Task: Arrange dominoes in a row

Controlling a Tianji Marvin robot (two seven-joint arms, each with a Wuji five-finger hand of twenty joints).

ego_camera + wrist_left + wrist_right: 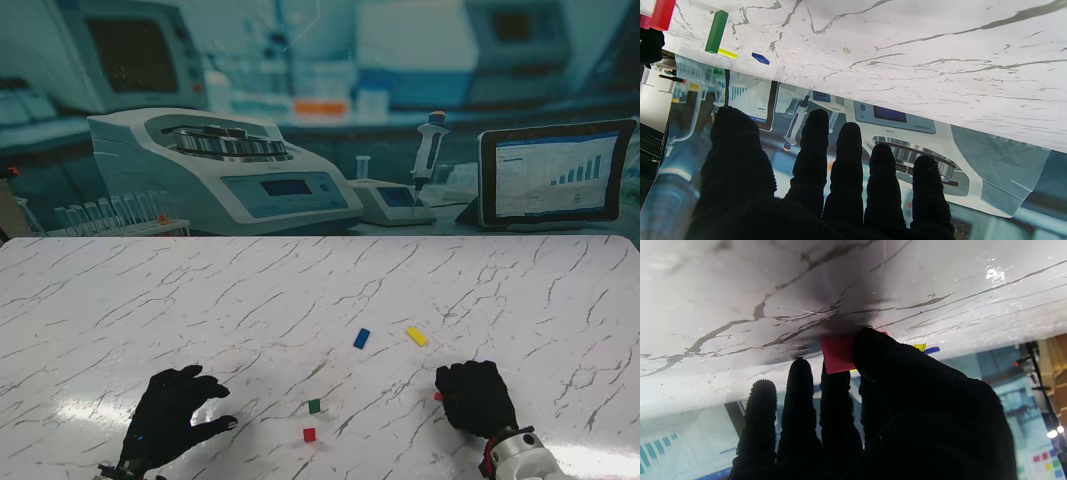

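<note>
the right hand [477, 397] was clamped on a pink domino [837, 354], pinched between thumb and fingers [835, 396] against the marble table [300, 290]. the left hand [172, 412] lay with fingers apart, holding nothing. green domino [314, 405] and red domino [309, 434] stood between the hands; blue domino [361, 338] and yellow domino [417, 336] lay beyond the right hand's fingertips.

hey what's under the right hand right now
A pink-red domino is pinched between the right hand's thumb and fingers, against the marble table. Only a sliver shows from the stand view; the rest is covered by the glove.
</note>
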